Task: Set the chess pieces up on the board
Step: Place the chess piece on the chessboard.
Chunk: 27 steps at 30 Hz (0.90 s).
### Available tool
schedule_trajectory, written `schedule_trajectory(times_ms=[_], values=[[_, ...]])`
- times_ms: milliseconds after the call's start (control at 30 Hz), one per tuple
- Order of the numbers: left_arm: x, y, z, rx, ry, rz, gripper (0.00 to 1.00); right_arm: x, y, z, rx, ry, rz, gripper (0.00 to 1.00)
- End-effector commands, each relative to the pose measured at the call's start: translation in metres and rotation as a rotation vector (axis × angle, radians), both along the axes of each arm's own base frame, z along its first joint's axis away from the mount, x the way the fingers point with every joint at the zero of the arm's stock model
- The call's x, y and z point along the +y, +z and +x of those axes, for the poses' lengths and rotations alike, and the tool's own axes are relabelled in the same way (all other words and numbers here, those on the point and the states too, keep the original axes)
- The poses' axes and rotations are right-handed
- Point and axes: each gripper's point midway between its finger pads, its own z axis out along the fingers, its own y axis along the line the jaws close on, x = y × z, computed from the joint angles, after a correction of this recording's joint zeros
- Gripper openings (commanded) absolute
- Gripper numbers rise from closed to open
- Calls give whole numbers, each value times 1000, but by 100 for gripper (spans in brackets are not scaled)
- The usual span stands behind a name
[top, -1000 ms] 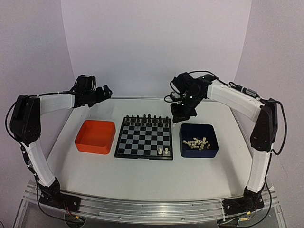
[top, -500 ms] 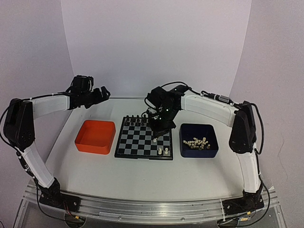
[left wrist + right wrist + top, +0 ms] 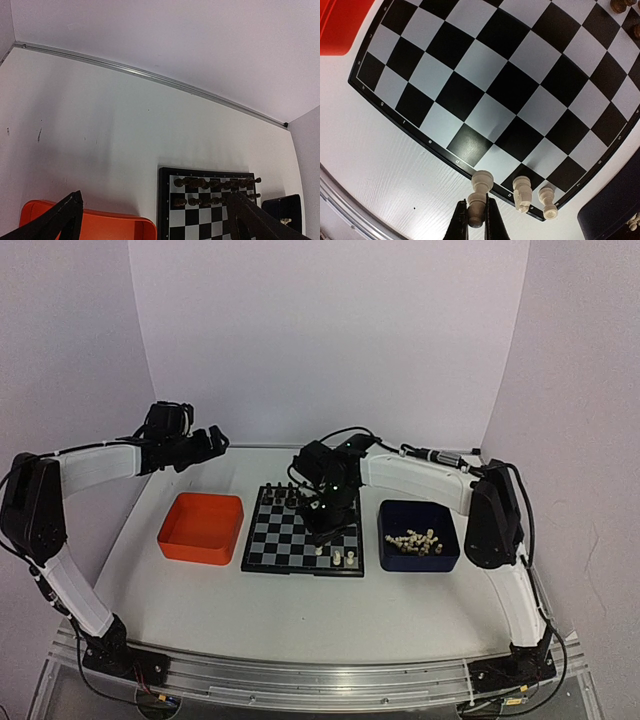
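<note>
- Chess pieces: tiny, cream-white plastic. One (image 3: 480, 190) is pinched upright in the narrow jaws of the right gripper (image 3: 476, 215), over the board's (image 3: 490, 85) near edge.
- Two more (image 3: 522, 192) stand at its near right corner.
- The rest (image 3: 413, 540) lie heaped in the blue tray (image 3: 420, 565).
- Left gripper (image 3: 212, 438): jaws wide, holding nothing, above the table's far left.
- The held piece's base is in view below the fingers (image 3: 495, 221).
</note>
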Motion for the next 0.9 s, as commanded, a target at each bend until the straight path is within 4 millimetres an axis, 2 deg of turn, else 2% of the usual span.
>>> schedule_trajectory(times_ms=[0,867], values=[[5,21,-8,-48,9,-4,100,0,-5,0,0,2,-33,0],[8,22,-11,-58,24,-6,100,-3,-27,-2,32,7,-77,0]])
